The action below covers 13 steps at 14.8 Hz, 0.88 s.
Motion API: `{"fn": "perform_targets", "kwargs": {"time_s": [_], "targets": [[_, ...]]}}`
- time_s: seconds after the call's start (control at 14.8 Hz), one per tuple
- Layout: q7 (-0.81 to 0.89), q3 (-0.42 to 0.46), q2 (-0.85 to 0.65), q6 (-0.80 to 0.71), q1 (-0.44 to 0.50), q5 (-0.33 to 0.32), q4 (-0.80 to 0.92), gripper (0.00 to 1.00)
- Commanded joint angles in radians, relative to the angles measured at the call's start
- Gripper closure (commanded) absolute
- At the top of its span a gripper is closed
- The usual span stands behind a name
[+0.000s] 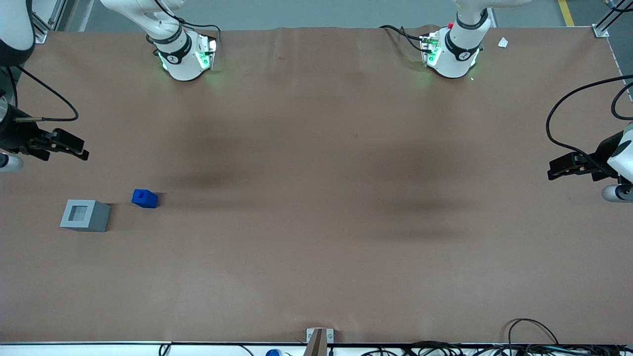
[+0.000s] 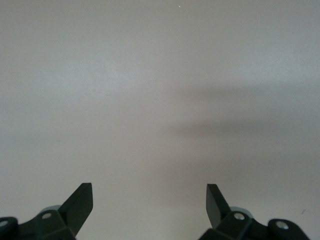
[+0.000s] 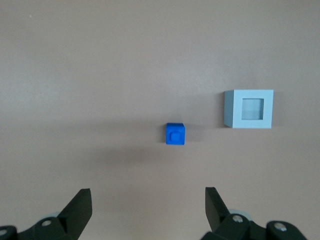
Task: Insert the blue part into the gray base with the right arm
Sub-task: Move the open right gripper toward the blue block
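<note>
Claw of the right arm hung high with its fingers spread wide and nothing between them, well apart from the gray base. Its wrist camera showed the base's square recess head-on (the front view gave only a slanted glimpse). Near the base, not touching, the blue part sat on the brown table, slightly farther from the front camera.

The part sits on the table just beside the base, slightly farther from the front camera, apart from it. The gripper hangs above the table near the base, farther from the camera, fingers spread.
</note>
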Motion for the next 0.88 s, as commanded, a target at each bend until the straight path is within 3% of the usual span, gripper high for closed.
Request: {"fn": "perform_targets", "kwargs": {"time_s": [0.0, 0.81], "targets": [[-0.006, 0.004, 0.043, 0.073, -0.005, -0.010, -0.042, 0.00], [0.000, 0.004, 0.229, 0.162, 0.002, -0.033, -0.047, 0.00]]}}
